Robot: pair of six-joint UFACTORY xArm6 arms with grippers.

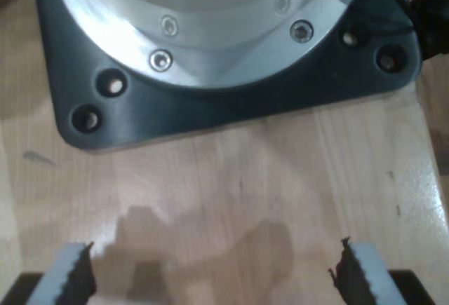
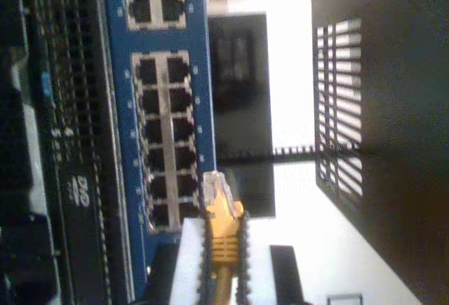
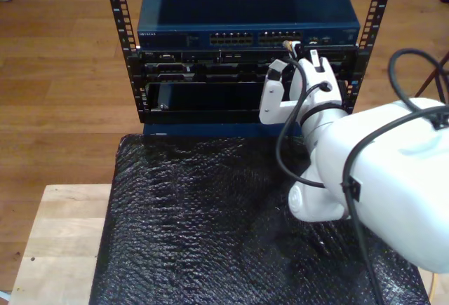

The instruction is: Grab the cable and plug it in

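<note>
The orange-yellow cable (image 2: 224, 238) runs up between the serrated pads (image 2: 191, 263) of my second gripper (image 2: 224, 259), which is shut on it. Its clear plug (image 2: 215, 190) sticks out past the pads, right beside a block of ports (image 2: 165, 137) on the blue network switch (image 2: 116, 73). The plug is outside the ports. In the exterior view my second gripper (image 3: 298, 56) is up at the switch (image 3: 245, 14), on the exterior view's right, with the plug (image 3: 287, 44) just under the port row (image 3: 280, 38). My first gripper (image 1: 216, 268) is open over bare wood, nothing between its fingers (image 1: 77, 270).
A dark base plate with a metal flange (image 1: 210, 102) sits on the wooden table (image 1: 231, 179) ahead of my first gripper. The switch sits in a black rack (image 3: 119, 45) above other black units (image 3: 210, 95). A black bubbled mat (image 3: 210, 228) covers the table before the rack.
</note>
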